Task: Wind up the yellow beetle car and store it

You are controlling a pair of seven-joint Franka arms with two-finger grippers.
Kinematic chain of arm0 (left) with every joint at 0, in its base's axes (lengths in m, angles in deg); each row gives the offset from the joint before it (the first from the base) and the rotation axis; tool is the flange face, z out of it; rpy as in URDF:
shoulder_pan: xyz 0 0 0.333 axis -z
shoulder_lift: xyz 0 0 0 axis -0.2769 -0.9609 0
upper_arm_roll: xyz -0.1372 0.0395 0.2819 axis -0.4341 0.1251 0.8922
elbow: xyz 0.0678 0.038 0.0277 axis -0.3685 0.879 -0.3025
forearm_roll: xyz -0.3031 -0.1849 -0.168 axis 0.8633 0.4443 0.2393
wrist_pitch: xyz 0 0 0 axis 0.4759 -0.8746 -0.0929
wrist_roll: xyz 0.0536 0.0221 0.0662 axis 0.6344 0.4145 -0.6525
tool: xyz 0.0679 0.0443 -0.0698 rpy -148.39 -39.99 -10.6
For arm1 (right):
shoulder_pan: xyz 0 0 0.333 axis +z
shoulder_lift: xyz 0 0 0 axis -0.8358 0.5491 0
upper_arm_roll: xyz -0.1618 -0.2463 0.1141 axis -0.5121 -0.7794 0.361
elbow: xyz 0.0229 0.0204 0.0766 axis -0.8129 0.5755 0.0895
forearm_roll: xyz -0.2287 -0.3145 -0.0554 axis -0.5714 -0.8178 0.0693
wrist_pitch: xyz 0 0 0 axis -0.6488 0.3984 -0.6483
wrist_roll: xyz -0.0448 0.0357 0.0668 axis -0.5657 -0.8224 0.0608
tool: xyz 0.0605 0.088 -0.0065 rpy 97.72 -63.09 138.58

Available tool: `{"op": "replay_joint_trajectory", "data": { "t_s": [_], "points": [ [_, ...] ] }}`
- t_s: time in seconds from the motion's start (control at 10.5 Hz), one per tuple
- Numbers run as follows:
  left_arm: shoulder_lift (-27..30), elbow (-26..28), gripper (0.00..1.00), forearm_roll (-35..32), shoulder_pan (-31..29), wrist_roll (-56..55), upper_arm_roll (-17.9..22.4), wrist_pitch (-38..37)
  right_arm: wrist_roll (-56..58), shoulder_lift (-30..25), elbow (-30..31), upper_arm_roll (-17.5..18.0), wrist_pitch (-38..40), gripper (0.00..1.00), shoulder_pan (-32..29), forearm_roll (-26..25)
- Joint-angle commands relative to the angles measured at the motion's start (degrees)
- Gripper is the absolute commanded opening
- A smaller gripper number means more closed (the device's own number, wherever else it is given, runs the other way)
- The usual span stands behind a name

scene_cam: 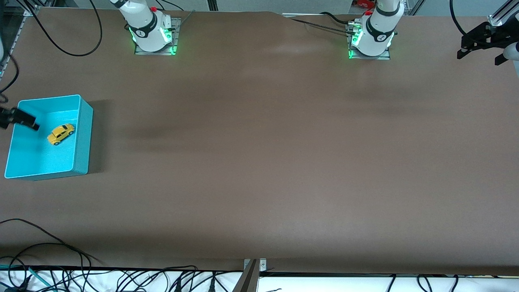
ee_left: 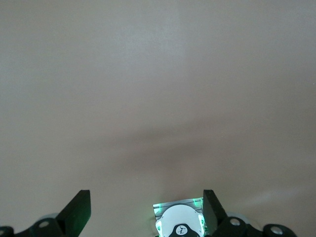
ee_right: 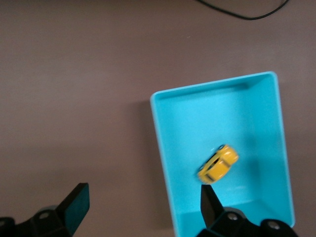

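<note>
1. Yellow beetle car (scene_cam: 61, 134) (ee_right: 217, 170): lies inside the turquoise bin (scene_cam: 83, 134) (ee_right: 160, 148), on the bin floor, on its wheels, and touches no wall. In the front view its length runs from about 8 o'clock to 2 o'clock. It sits in the half of the bin farther from the front camera.

2. Turquoise bin: stands on the brown counter (scene_cam: 259, 162) at the right arm's end, at about 9 o'clock of the counter as the front view shows it. It holds the car only.

3. Right tool (scene_cam: 18, 118) (ee_right: 143, 202): hangs in the air over the bin's outer rim. Fingers spread wide, nothing between them. One fingertip (ee_right: 210, 200) shows above the bin floor just beside the car and apart from it.

4. Left tool (scene_cam: 478, 54) (ee_left: 145, 205): up over the counter's corner at about 2 o'clock in the front view, at the left arm's end. Fingers spread, nothing held. This arm waits. Its wrist view shows bare counter and the left arm's base (ee_left: 180, 224).

5. Black cable (ee_right: 242, 12): lies on the counter, apart from the bin
</note>
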Motion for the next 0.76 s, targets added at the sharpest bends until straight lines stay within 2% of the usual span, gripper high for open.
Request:
{"op": "replay_joint_trajectory", "data": {
  "t_s": [0.0,0.29,0.57,0.67],
  "points": [
    [-0.8,-2.1,1.0,0.1,-0.2,0.5,-0.1,-1.2,-8.1,-5.9,1.2,-2.7,6.3,1.0,9.1,0.6],
    [-2.3,-4.0,1.0,0.1,-0.4,0.4,0.1,-1.2,-7.8,-9.0,0.7,-2.4,10.2,1.0,11.0,-0.2],
    [-2.5,-4.1,1.0,0.0,-0.7,0.5,0.3,-1.1,-7.8,-3.3,-8.6,-1.9,19.5,1.0,11.0,-0.9],
    [-2.5,-4.1,1.0,0.0,-0.7,0.4,0.3,-1.1,-7.7,-2.6,-9.2,-1.8,19.1,1.0,11.0,-0.7]
  ]
}}
